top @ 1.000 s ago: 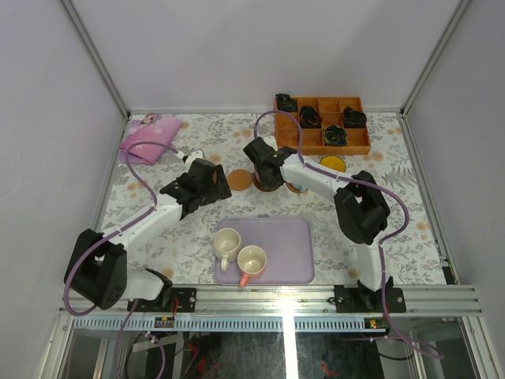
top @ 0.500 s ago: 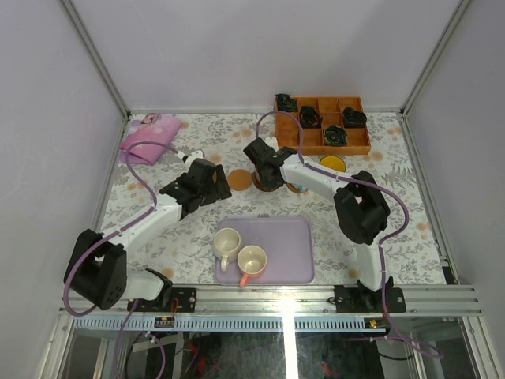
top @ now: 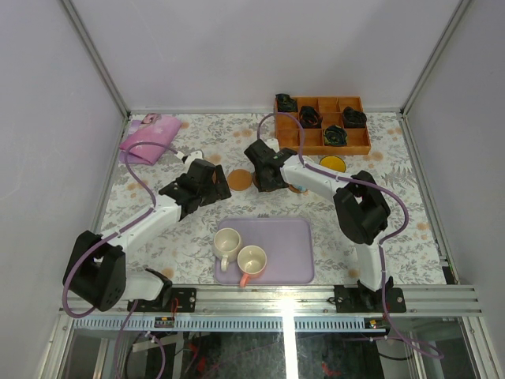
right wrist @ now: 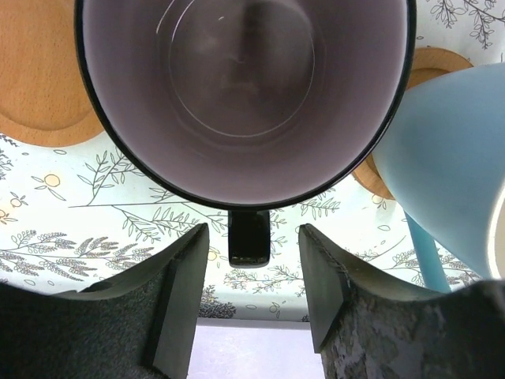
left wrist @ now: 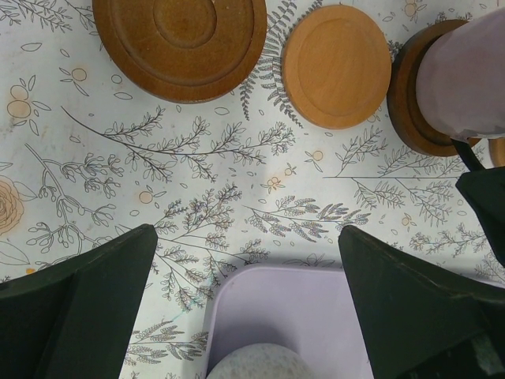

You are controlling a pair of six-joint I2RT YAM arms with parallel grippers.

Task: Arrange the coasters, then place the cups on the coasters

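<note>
**Top view.** Right end effector (top: 264, 175) is at mid-surface over the coaster row. Left end effector (top: 199, 180) is just to its left, with a bare tan coaster (top: 240, 179) between them. The tray (top: 288, 245) at the near edge carries the cream cup (top: 226, 241) and the pink-handled cup (top: 252, 259). The yellow cup (top: 333, 163) stands just in front of the box (top: 359, 142) at the far right corner. The other cups are not clear from here.

**Left wrist.** Left end effector (left wrist: 246, 233) is spread wide and holds nothing, over the tray's far edge. Ahead lie a dark coaster (left wrist: 180, 39) and the tan coaster (left wrist: 337, 65), both bare. Beyond them the mauve cup (left wrist: 465, 79) stands on a third coaster (left wrist: 406, 103).

**Right wrist.** The mauve cup (right wrist: 245, 95) is upright, its handle (right wrist: 249, 235) between the fingers (right wrist: 177, 300). A gap shows on each side of the handle, so the right end effector (right wrist: 252, 260) is open and not gripping. The blue cup (right wrist: 450, 158) is just beside it on the right, on its own coaster (right wrist: 434, 63).

**Judgement.** The step in hand looks like letting go of the mauve cup.
- Open a little wider first.
- Back out straight along the handle line, with no sideways swing, since the blue cup is close to the right finger.
- Avoid brushing the handle, or the cup may turn or slide off centre.

The two bare coasters likely take the tray cups next.
</note>
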